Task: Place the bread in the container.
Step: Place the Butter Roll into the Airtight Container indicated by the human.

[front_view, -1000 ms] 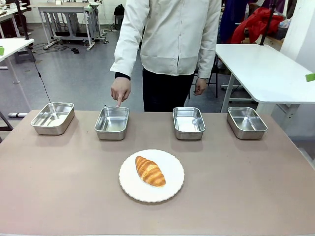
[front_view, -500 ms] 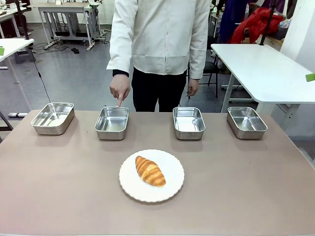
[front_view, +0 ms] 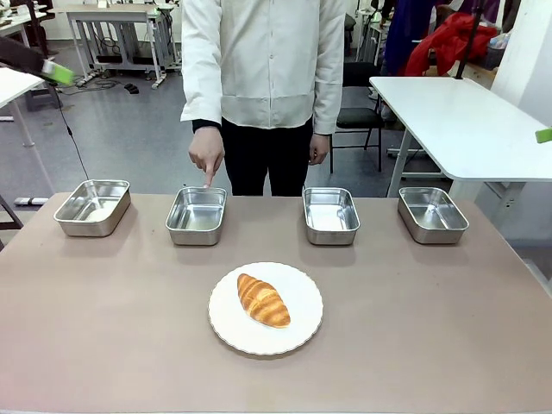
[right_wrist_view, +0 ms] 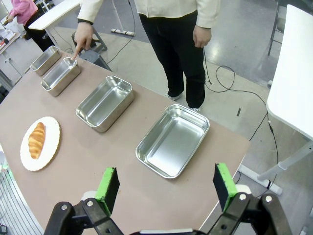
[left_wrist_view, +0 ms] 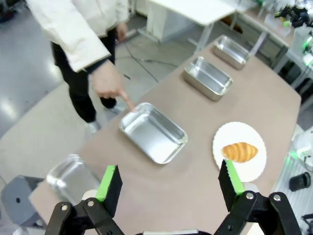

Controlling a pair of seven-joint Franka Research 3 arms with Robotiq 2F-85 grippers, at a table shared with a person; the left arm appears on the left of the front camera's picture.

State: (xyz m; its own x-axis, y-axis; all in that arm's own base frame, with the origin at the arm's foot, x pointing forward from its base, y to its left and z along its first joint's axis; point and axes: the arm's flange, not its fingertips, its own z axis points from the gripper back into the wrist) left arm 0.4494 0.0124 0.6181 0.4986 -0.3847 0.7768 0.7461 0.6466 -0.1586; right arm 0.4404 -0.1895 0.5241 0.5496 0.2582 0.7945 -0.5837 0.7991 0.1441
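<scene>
The brown table is spanning the front view, carrying four steel trays in a row along its far edge and a plate nearer the robot's side. A person in a white shirt is standing at the far side, with one hand pointing a finger down at the far rim of the container, the second tray from the robot's left; the other hand is hanging at the person's side. The three look-alike trays are sitting at the far left, right of centre and far right, all empty and well apart from one another. The white scalloped plate is lying mid-table, nearer than the tray row, and the bread is resting on it, angled, untouched. The left gripper is hovering high above the table's left end with jaws spread wide, nothing between them; the container and the bread are lying well below it. The right gripper is hanging over the table's right end, jaws likewise wide apart and empty, above the far-right tray.
</scene>
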